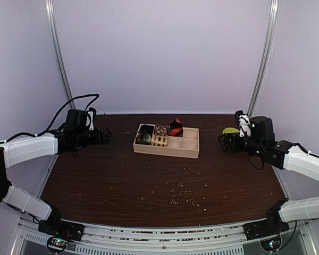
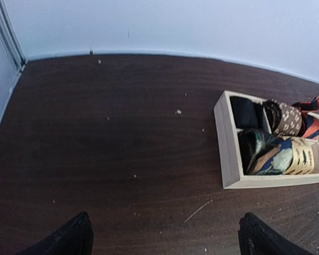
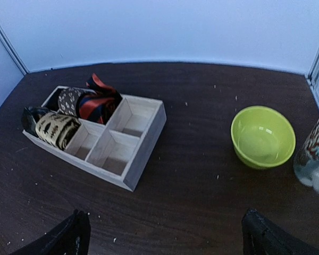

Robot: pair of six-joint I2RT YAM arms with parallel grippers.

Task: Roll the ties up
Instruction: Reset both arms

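Tie (image 3: 98, 103) bunched in tray (image 3: 148, 144); left tool (image 2: 165, 226) and right tool (image 3: 164, 223) wide open, empty.
Soft, slippery, likely limp: pinch an exposed fold.

Dark brown wood-grain table top (image 1: 122, 180) beneath and ahead of the left gripper (image 2: 166, 219) and right gripper (image 3: 165, 215), flecked with pale crumbs (image 1: 183, 197). Beyond both, plain pale lilac-white walls (image 1: 159, 53); slim grey metal corner posts (image 1: 58, 58) outward of each. Soft, even light.
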